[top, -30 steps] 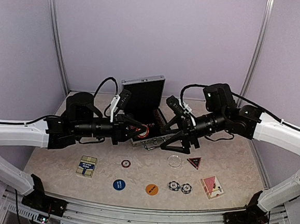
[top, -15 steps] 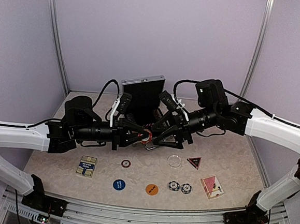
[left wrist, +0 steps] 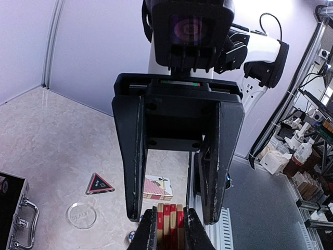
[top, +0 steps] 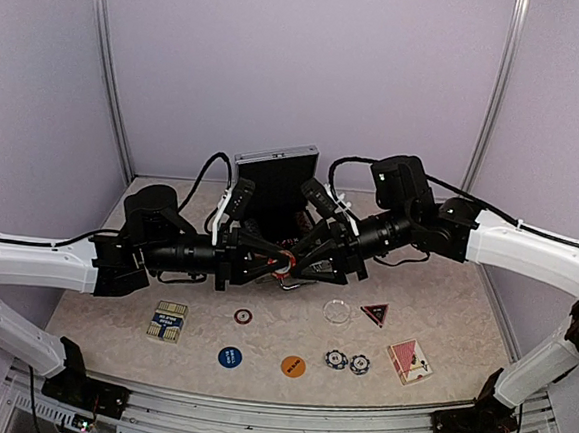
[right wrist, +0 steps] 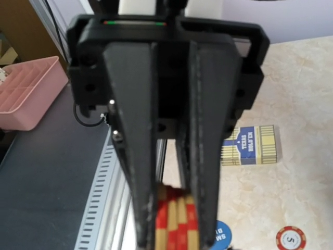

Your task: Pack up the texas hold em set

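Note:
My left gripper (top: pixel 280 263) is shut on a stack of red-and-tan striped chips (left wrist: pixel 170 225) and holds it above the table, in front of the open silver case (top: pixel 277 180). My right gripper (left wrist: pixel 173 212) faces it tip to tip. Its fingers (left wrist: pixel 134 172) stand wide apart on either side of the stack and of the left fingertips. In the right wrist view the left gripper (right wrist: pixel 174 229) shows head-on with the chips (right wrist: pixel 177 224) between its tips. The case's handle (left wrist: pixel 28 219) shows at the left of the left wrist view.
On the table lie a blue card deck (top: pixel 168 320), a red deck (top: pixel 411 360), a red chip (top: pixel 243 316), a blue disc (top: pixel 229 356), an orange disc (top: pixel 294 365), two dark chips (top: pixel 346 361), a clear disc (top: pixel 336 311) and a dark triangle (top: pixel 373 312).
My right gripper has moved left until its open fingers straddle the chip stack. My left gripper has shifted slightly right with the chips still in it.

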Robot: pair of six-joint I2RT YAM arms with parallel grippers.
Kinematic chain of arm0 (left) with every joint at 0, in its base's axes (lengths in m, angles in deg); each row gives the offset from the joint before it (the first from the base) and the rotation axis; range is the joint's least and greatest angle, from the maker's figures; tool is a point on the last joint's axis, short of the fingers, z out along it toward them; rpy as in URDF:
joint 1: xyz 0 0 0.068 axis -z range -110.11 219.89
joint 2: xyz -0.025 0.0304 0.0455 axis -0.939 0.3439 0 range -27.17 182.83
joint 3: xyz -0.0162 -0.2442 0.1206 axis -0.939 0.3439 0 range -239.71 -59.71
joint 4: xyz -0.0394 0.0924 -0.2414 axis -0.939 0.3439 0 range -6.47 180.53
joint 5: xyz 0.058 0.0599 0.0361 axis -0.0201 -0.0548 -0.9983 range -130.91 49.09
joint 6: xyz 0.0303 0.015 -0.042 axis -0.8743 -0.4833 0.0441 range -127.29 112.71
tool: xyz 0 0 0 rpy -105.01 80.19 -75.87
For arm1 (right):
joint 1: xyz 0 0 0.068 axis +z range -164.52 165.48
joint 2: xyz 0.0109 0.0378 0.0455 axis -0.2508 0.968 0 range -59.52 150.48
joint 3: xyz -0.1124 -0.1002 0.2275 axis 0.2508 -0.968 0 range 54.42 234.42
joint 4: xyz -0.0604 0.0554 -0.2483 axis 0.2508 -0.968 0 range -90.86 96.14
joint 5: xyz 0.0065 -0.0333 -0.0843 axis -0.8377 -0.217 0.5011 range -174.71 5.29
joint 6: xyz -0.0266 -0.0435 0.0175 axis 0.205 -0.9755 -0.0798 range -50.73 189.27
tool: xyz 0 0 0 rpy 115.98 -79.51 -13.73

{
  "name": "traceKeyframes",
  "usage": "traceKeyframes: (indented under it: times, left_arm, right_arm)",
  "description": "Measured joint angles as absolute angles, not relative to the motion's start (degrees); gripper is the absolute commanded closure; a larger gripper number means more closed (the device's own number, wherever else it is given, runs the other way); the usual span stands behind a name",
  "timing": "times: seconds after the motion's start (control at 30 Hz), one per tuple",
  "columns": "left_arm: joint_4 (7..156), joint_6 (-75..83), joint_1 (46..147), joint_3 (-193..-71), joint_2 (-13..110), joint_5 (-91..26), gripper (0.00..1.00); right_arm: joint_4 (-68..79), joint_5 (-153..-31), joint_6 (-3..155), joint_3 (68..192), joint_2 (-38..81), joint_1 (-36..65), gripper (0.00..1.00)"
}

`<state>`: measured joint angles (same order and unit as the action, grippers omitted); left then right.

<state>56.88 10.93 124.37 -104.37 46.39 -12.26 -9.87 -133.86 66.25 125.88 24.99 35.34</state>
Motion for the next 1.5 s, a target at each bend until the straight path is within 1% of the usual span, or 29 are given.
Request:
traceKeyframes:
  times: [0.1,0.27,0.33,0.37,0.6,0.63,0.73,0.83,0.93,1.0,1.07,1.1,1.3,1.5]
  left_arm:
    - [56.85,10.93,124.5,-104.37,46.39,-12.13,1.0]
    - [56.7,11.06,124.69,-104.37,46.35,-11.87,1.0]
    - [56.59,10.64,124.63,-104.35,46.32,-11.96,1.0]
    - [56.59,10.6,124.63,-104.33,46.32,-11.98,1.0]
    - [56.55,10.6,124.67,-104.33,46.17,-11.91,1.0]
    - [56.55,10.62,124.69,-104.33,46.17,-11.89,0.93]
    - [56.44,10.73,124.69,-104.33,46.17,-11.8,0.61]
    - [55.35,11.3,124.98,-104.33,46.15,-11.72,0.35]
    - [54.49,11.98,125.22,-104.29,46.04,-12.77,0.27]
    - [54.23,12.52,125.11,-104.02,45.62,-13.31,0.13]
    - [53.66,13.11,124.65,-103.35,44.86,-14.06,0.03]
    - [53.25,13.64,124.39,-102.89,44.4,-14.38,0.01]
    - [52.57,16.87,120.8,-99.76,40.23,-18.65,0.01]
    - [54.67,20.15,117.37,-97.82,36.77,-24.74,0.01]
  right_arm:
    - [-9.83,-134.03,66.42,126.01,25.43,35.34,0.68]
    - [-9.98,-134.95,67.19,126.05,25.78,35.3,0.93]
    - [-10.29,-135.23,67.89,126.12,25.82,35.21,0.98]
    - [-10.42,-135.52,68.15,126.14,25.84,35.19,1.0]
    - [-10.31,-136.19,68.19,126.16,25.84,35.17,1.0]
    - [-10.27,-136.26,68.26,126.16,25.84,35.17,1.0]
    - [-10.05,-136.59,68.65,126.16,25.84,35.17,1.0]
    - [-9.28,-136.5,68.78,126.16,26.0,35.17,1.0]
    - [-8.93,-136.41,68.67,126.16,26.11,35.3,1.0]
    - [-9.0,-136.04,68.43,126.32,26.11,35.3,1.0]
    - [-9.22,-135.52,68.08,126.62,26.11,35.15,1.0]
    - [-9.55,-134.97,67.73,127.04,26.11,34.89,1.0]
    - [-14.44,-128.02,64.11,132.13,27.53,34.01,1.0]
    - [-22.66,-113.18,57.88,140.37,33.45,33.88,1.0]
